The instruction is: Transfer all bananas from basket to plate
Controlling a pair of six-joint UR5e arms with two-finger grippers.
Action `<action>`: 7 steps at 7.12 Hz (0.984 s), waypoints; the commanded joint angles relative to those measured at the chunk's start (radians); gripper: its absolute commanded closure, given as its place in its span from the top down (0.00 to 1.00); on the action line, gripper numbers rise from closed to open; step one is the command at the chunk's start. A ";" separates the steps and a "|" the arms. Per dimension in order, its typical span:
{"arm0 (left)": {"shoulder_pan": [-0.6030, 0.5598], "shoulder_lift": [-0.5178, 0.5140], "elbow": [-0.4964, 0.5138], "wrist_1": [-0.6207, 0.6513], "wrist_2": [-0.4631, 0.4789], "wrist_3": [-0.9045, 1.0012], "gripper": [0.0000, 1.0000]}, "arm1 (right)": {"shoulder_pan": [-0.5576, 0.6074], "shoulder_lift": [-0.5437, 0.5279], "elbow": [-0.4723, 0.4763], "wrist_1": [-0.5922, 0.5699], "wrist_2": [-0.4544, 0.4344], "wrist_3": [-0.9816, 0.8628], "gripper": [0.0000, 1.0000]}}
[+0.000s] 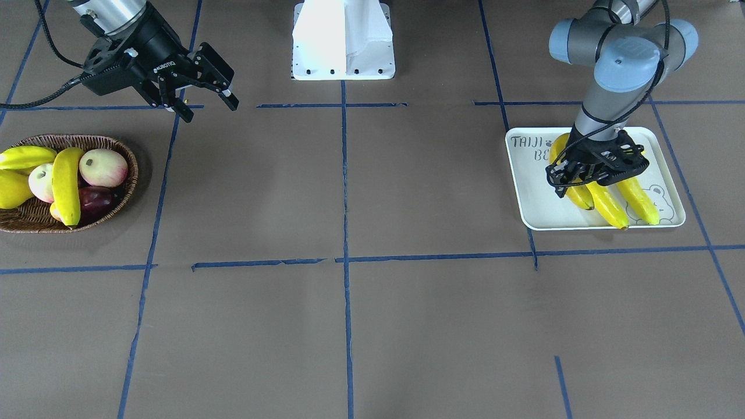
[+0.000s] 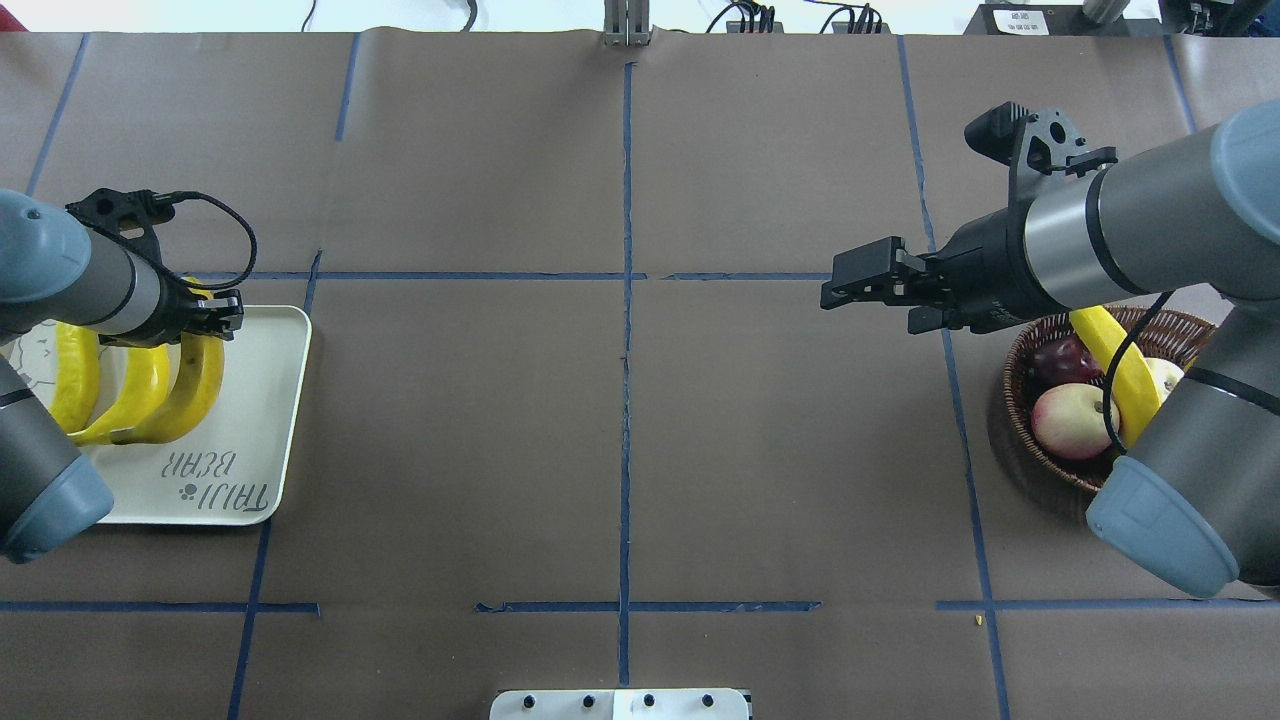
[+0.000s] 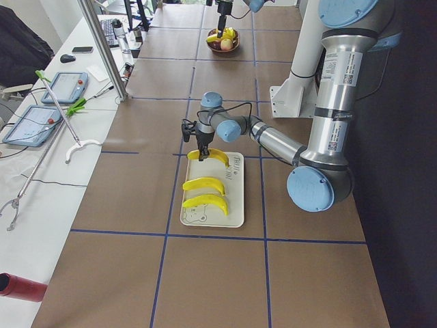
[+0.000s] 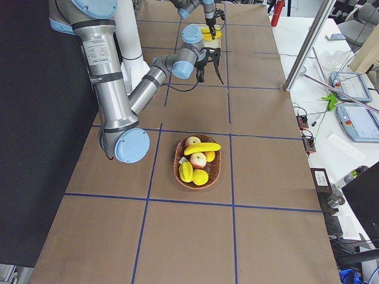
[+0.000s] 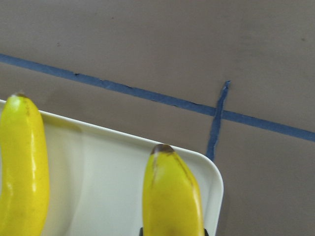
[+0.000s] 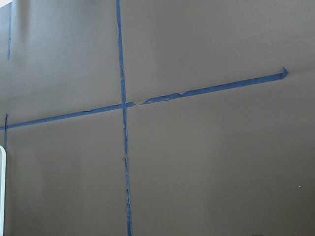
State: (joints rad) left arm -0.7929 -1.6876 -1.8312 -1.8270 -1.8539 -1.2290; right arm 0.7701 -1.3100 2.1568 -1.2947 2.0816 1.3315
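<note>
Atop basket (image 1: pixel 75 138) peaches (image 1: pixel 103 167), bananas (image 1: pixel 66 183), perhaps mango (image 1: pixel 96 199) beneath

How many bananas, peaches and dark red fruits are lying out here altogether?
Bananas: 5 (3 on the plate, 2 in the basket)
Peaches: 2
Dark red mango: 1
Total: 8, not counting the unclear yellow fruit

In the front-facing view the left gripper (image 1: pixel 567 183) covers the upper halves of the three long, curved yellow bananas (image 1: pixel 608 206) on the white rectangular plate (image 1: pixel 535 198), and also the end of the plate's printed lettering (image 1: pixel 532 148). The left wrist view ends right at the finger pads, so whether they clamp a banana cannot be told. The oval brown woven wicker basket (image 1: pixel 131 169) is cut by the front-facing view's left edge, which leaves a rounded yellow fruit (image 1: pixel 9 189) unidentifiable, and in the overhead view the right arm (image 2: pixel 1170 450) hides much of the basket.
</note>
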 commanded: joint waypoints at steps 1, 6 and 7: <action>0.001 0.032 0.111 -0.018 0.098 0.184 0.10 | 0.062 -0.073 0.000 0.017 0.035 -0.112 1.00; -0.003 0.031 0.109 -0.021 0.102 0.220 0.13 | 0.081 -0.074 0.000 0.017 0.063 -0.115 1.00; -0.003 0.029 0.109 -0.021 0.101 0.221 0.78 | 0.084 -0.074 0.000 0.017 0.064 -0.115 1.00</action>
State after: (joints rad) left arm -0.7957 -1.6570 -1.7216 -1.8479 -1.7520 -1.0089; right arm 0.8518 -1.3837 2.1569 -1.2778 2.1447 1.2170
